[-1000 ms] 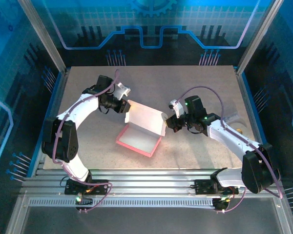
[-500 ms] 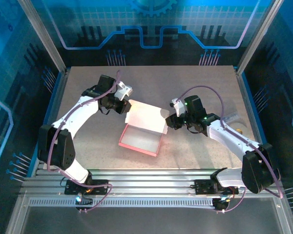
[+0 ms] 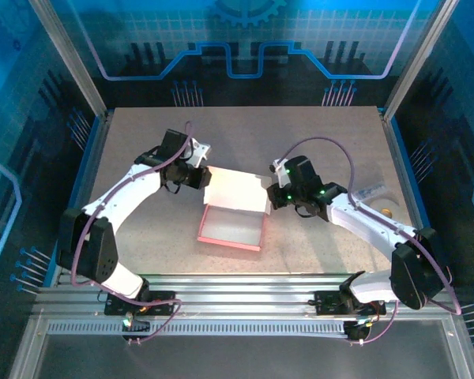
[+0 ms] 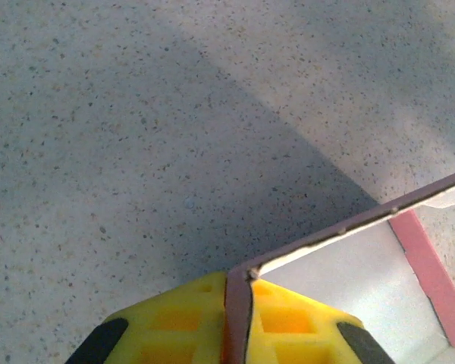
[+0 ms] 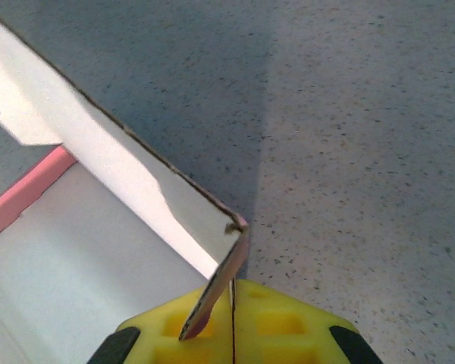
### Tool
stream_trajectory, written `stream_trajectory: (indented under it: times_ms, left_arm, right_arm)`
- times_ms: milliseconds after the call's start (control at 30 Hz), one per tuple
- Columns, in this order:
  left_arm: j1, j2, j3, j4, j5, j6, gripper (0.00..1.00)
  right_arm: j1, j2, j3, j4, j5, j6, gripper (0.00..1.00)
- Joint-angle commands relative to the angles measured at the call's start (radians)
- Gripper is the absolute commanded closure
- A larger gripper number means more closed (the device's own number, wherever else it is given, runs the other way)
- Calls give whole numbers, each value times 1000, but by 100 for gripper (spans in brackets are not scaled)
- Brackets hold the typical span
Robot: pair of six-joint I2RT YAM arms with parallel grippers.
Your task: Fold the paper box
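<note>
Turned squarer, the paper box (image 3: 233,230) stands open, left tool (image 3: 205,178) and right tool (image 3: 271,197) clamping its corners.

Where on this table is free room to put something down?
Free: the far strip of the table behind both arms; the near-left patch between left arm and paper box; the near-right patch before the right arm. Crowded: the centre, where left fingers and right fingers grip the box.
</note>
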Motion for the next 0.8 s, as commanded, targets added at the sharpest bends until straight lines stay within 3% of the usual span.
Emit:
stream_trajectory:
  times_ms: [0,267,567,767]
  left_arm:
    - [-47,-72,-51,86,-100,-135,87]
    - [-140,-187,-158,211,-339,-299,88]
    - [-172,-225,-295,400,-492,-460,87]
    - [-218,-221,-337,481,-565,-490,87]
  right_arm:
    - [44,-17,55,9,170,84,92]
    - [92,10,56,68,353,192,93]
    - [150,50,12,249,460,242,92]
    - [194,83,-18,344,515,253,92]
